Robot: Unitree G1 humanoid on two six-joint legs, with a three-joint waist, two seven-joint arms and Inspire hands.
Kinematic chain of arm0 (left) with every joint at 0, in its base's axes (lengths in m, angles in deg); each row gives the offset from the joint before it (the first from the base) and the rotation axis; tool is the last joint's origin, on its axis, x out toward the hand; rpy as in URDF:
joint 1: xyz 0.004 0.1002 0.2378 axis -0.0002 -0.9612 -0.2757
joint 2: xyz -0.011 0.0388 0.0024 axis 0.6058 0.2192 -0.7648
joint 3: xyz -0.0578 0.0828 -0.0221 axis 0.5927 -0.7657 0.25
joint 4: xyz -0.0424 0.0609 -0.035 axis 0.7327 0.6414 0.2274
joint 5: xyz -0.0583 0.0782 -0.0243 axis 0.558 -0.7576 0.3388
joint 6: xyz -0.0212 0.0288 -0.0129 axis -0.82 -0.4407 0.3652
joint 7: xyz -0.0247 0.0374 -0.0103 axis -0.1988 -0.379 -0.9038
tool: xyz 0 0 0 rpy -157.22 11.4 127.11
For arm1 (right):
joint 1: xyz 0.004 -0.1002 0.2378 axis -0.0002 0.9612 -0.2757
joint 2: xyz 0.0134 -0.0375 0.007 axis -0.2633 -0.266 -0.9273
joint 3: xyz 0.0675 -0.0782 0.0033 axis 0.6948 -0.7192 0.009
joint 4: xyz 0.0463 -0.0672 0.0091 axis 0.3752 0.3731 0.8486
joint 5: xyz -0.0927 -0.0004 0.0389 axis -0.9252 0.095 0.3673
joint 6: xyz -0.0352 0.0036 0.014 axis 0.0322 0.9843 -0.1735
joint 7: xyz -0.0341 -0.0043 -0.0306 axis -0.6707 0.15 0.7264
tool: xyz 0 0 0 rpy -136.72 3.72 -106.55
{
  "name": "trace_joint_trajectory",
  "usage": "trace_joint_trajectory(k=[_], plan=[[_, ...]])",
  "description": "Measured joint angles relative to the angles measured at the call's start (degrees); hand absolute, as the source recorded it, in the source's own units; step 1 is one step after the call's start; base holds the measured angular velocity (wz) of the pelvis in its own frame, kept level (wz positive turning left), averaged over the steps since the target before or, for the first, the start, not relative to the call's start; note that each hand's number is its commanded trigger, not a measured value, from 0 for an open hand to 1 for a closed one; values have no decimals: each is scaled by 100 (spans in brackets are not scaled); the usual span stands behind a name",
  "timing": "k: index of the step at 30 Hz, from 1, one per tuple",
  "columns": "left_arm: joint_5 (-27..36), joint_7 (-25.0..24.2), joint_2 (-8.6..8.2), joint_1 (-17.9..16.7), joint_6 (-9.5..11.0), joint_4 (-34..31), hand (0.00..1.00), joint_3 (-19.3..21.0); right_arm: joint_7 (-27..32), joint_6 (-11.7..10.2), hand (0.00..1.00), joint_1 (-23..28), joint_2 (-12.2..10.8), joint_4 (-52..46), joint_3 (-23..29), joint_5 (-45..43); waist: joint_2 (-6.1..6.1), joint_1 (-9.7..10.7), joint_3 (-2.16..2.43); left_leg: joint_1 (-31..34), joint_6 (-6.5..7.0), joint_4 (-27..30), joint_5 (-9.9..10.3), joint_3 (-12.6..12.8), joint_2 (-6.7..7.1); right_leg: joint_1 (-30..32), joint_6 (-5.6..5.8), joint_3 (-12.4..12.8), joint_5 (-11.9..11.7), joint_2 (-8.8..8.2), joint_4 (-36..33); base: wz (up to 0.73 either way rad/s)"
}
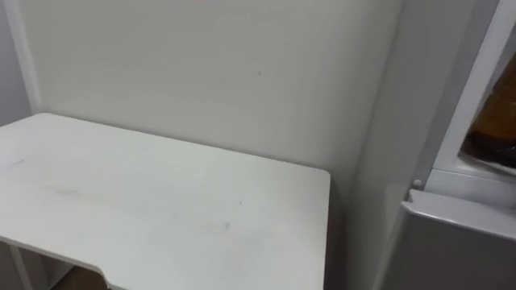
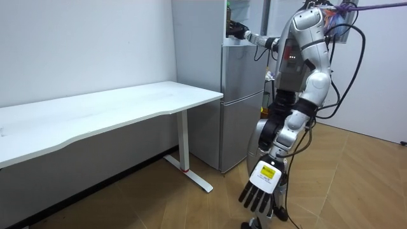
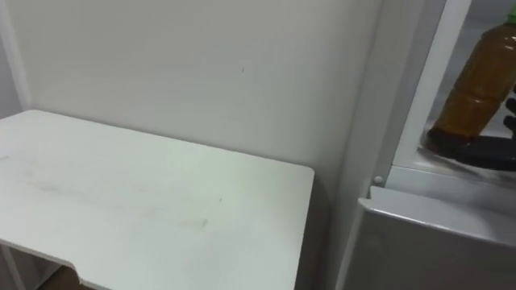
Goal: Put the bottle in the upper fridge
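One bottle point(image 3: 481, 80), amber liquid up to near the neck, prob. plastic. Judging by that: fairly heavy when this full, stiff enough to take a firm squeeze, and smooth-walled, so likely slippery. Not very fragile, but it would tip or roll if let go crooked.

It's inside the upper fridge point(image 3: 447, 179), leaning a bit, base low near the sill; can't tell whether it rests on a shelf. Right hand point(image 3: 477, 150) is at the bottle's lower part w/ dark fingers open beside it, i.e. not gripping the bottle. Best hold, in my judgement, is round the straight body, lower half, below the shoulder. Avoid the neck or cap, where a full bottle would swing.

Left hand point(image 2: 261, 191) hangs low beside the leg in the room view, fingers straight, holding nothing.

Count:
- 1 bottle.
- 1 fridge point(image 2: 241, 108) w/ 2 compartments: upper open, lower door point(image 3: 435, 250) closed.
- 1 white bench point(image 1: 161, 201), on the robot's left of the fridge.
- 2 hands, both empty.

Robot stands right at the fridge front, right arm reaching up into the top compartment.
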State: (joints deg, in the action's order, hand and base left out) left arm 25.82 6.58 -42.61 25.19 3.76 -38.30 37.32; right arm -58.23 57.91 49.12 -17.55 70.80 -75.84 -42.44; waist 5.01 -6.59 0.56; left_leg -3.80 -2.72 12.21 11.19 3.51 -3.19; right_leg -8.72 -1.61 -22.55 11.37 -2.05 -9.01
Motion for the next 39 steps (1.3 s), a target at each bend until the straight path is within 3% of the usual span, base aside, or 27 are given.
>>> trace_joint_trajectory(k=[7, 14, 19, 23, 26, 31, 39], plan=[[3, 69, -5, -4, 4, 19, 0, 1, 33, -50, 0, 271, -1, -39, 114, 68, 90, -6, -35, -88, 0, -43, 0, 97, -2, -11, 22, 105, 18, 7, 33, -4], [7, 70, -12, 69, 37, 209, 0, 38, 451, 13, 0, 636, -2, -630, 220, 131, 112, 8, -29, -74, 3, -58, 2, 152, -4, 61, 23, 183, 16, 10, 8, -5], [-2, 60, -28, 127, 68, 289, 0, 36, 630, 0, 0, 834, -2, -1026, 269, 126, 80, 41, -45, -71, 4, -57, 3, 194, -10, 92, 22, 206, 15, 8, -3, -4], [5, 19, -63, 123, 159, 285, 0, 36, 707, -1, 0, 1095, -2, -1556, 438, 121, -29, 82, -89, -70, 8, -67, 5, 253, -10, 177, 23, 296, 15, -3, -75, -9], [13, 21, -63, 111, 177, 294, 0, 34, 751, -2, 0, 1181, -5, -1822, 450, 182, -108, 178, -60, -76, 9, -79, 4, 292, -7, 201, 23, 369, 16, -1, -78, -9], [9, 20, -82, 115, 298, 293, 0, 15, 831, -22, 0, 1259, -8, -2173, 489, 212, -137, 217, -43, -116, 10, -84, 3, 420, -22, 239, 22, 495, 16, 7, -101, -14], [12, 53, -123, 164, 353, 308, 0, 10, 813, -110, 0, 1604, -449, -2788, 561, 243, -37, 303, -59, -135, 10, -94, 4, 557, -25, 295, 24, 566, 20, 3, -167, -5]])
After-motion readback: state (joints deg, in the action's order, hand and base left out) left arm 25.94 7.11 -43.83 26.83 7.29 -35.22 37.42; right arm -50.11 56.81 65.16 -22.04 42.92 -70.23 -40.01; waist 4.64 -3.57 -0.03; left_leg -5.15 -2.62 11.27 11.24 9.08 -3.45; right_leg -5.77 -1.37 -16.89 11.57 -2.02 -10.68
